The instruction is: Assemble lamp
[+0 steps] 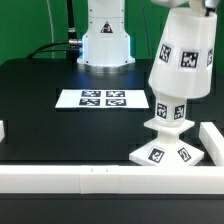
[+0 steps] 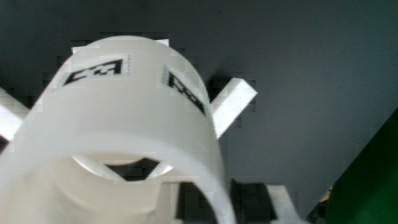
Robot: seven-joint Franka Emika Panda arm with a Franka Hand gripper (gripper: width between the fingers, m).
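So we're pretty far along, by the looks of it; the base (image 1: 163, 152) sits on the surface by the corner rails (image 1: 60, 180); the shade (image 1: 184, 57) hangs over it, seemingly gripped by the jaws; bulb is hidden, can't tell.

This looks like a robotics lab. A black table (image 1: 40, 90) carries a marker board (image 1: 103, 98) printed with square tags and is edged by white border rails (image 1: 60, 178). The robot arm's white base (image 1: 106, 42) stands bolted at the far edge, with what may be cables (image 1: 68, 25) behind it.
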